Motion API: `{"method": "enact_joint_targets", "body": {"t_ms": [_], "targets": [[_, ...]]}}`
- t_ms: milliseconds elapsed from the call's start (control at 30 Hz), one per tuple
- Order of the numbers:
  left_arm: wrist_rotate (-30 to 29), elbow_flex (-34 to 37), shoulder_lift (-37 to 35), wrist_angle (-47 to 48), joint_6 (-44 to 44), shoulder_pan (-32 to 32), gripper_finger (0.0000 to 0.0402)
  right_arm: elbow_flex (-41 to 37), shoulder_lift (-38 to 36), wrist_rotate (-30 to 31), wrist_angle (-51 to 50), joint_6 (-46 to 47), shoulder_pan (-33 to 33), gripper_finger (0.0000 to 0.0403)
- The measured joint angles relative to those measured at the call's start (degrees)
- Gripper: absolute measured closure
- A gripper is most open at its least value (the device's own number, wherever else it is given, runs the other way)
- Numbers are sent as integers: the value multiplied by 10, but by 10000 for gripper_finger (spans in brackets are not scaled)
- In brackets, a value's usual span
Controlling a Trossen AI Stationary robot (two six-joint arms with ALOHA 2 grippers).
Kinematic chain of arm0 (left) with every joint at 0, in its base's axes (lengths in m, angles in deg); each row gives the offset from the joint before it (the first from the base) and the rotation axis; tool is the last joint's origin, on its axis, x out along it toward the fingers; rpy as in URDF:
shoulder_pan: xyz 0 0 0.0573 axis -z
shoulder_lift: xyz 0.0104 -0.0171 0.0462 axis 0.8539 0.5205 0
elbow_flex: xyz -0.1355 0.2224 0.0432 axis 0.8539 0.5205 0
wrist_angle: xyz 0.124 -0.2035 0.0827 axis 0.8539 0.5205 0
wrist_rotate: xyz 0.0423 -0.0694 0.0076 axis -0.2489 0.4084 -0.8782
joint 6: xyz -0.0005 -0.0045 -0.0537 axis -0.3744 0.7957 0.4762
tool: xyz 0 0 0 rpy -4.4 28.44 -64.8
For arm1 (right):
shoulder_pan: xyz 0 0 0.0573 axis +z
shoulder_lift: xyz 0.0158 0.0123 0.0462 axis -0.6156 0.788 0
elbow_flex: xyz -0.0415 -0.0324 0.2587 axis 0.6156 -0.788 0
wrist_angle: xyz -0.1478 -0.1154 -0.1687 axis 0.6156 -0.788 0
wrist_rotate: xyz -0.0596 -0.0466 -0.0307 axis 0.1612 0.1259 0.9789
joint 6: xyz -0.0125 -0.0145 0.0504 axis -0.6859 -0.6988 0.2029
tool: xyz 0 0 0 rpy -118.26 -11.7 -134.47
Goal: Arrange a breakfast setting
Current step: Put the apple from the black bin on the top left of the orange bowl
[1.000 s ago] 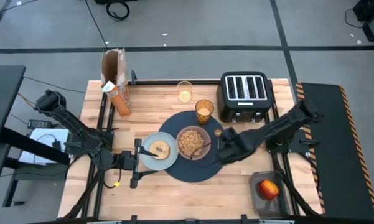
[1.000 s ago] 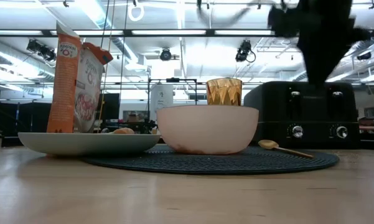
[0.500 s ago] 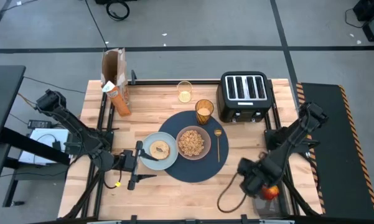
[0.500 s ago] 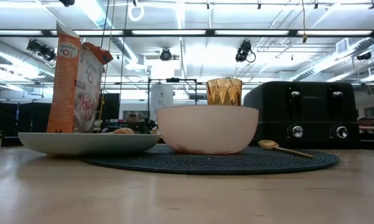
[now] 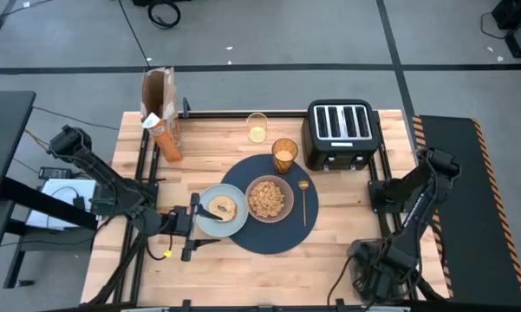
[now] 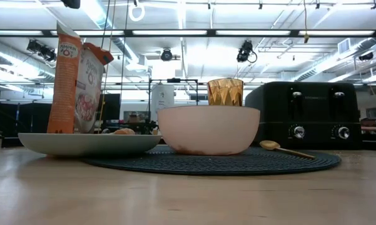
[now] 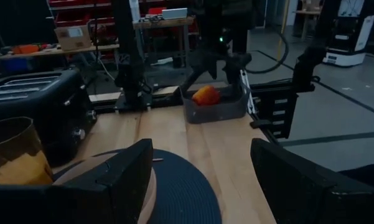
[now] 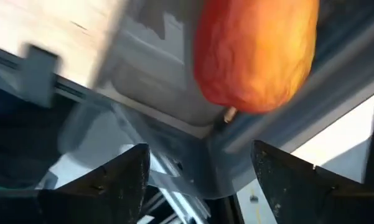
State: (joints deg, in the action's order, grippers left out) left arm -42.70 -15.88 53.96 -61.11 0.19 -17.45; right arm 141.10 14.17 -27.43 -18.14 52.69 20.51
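Note:
The navy placemat [image 5: 269, 238] lies mid-table. On it are the pinkish bowl [image 5: 250, 198] of cereal [image 5: 270, 198], the gold spoon [image 5: 303, 201] and the amber tumbler [image 5: 284, 154]. The blue-grey plate [image 5: 206, 224] overlaps its left edge and carries the bagel [image 5: 221, 207]. The red apple [image 8: 255, 56] lies in a grey bin [image 7: 215, 111] at the table's near right corner. My right gripper [image 8: 198, 149] hangs open above it, pointing steeply down, and hides it in the high view. My left gripper [image 5: 193, 227] waits open and level at the plate's left rim.
The black toaster [image 5: 341, 134] stands at the far right behind the placemat. The orange cereal box [image 5: 160, 108] is at the far left, with a clear glass [image 5: 257, 127] between them. Bare wood shows along the near edge, in front of the placemat.
My right gripper has swung from the placemat's right part, beside the spoon, toward the table's near right corner. It now hangs over the bin with the apple. The spoon stays flat on the placemat.

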Motion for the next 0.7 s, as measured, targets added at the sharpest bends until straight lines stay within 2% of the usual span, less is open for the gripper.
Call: {"method": "enact_joint_targets", "body": {"t_ms": [167, 367, 700], "targets": [[0, 0, 0, 0, 0, 0, 123, -63, 0, -54, 73, 60, 17, 132], [0, 0, 0, -2, 1, 0, 123, -122, 0, -85, 168, 93, 7, 149], [0, 0, 0, 0, -13, 0, 123, -164, 0, -94, 166, 82, -17, 202]]}}
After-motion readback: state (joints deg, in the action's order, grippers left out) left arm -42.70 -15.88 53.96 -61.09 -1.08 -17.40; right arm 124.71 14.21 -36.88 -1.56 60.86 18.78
